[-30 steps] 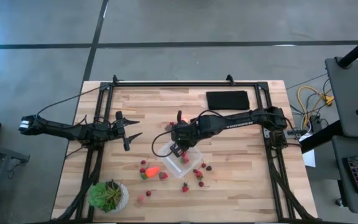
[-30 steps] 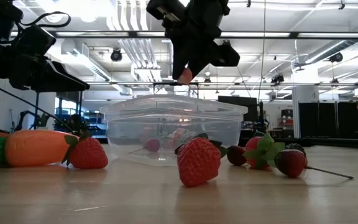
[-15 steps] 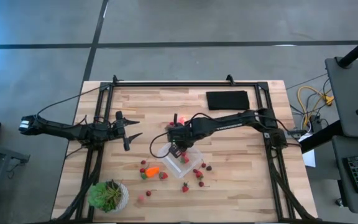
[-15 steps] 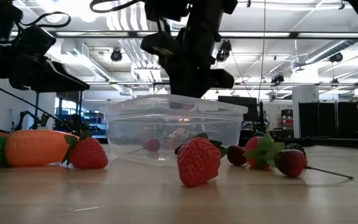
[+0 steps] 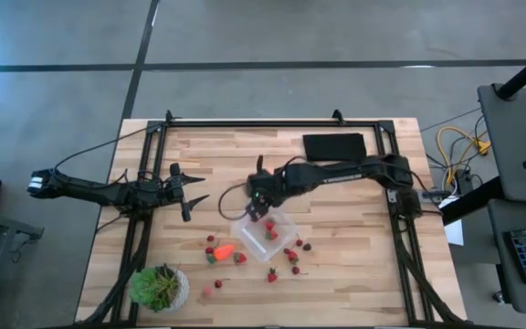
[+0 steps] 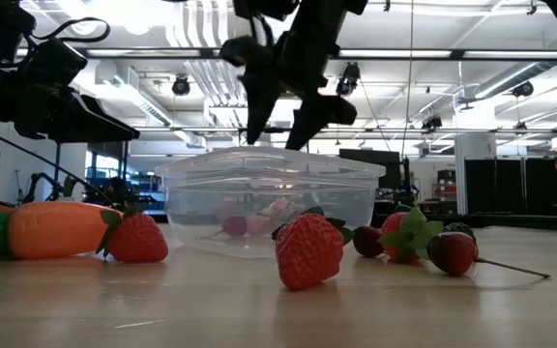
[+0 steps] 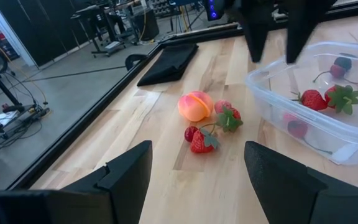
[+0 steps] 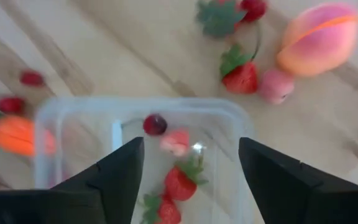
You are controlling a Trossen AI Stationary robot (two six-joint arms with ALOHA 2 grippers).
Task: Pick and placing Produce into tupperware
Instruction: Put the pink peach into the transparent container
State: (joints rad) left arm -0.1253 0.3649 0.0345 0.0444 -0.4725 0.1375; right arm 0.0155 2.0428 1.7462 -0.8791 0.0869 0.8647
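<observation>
Now your right gripper (image 5: pixel 260 205) hangs just above the far rim of the tupperware (image 5: pixel 267 234) with its fingers (image 8: pixel 123 174) spread and nothing between them; the berries (image 8: pixel 178 180) lie in the tub directly below that gap. The peach (image 7: pixel 195 106) and a few more berries sit on the table (image 5: pixel 336 274) just beyond the tub, and the carrot (image 5: pixel 224 249) lies beside it. Your left gripper (image 5: pixel 193 190) waits well apart, jaws wide and empty.

A large industrial lab or workshop is indicated: exposed ceiling ducts (image 6: pixel 211 68) and strip lights are seen across the top of the low view, with equipment racks (image 7: pixel 114 22) and a polished concrete floor (image 5: pixel 245 37)
</observation>
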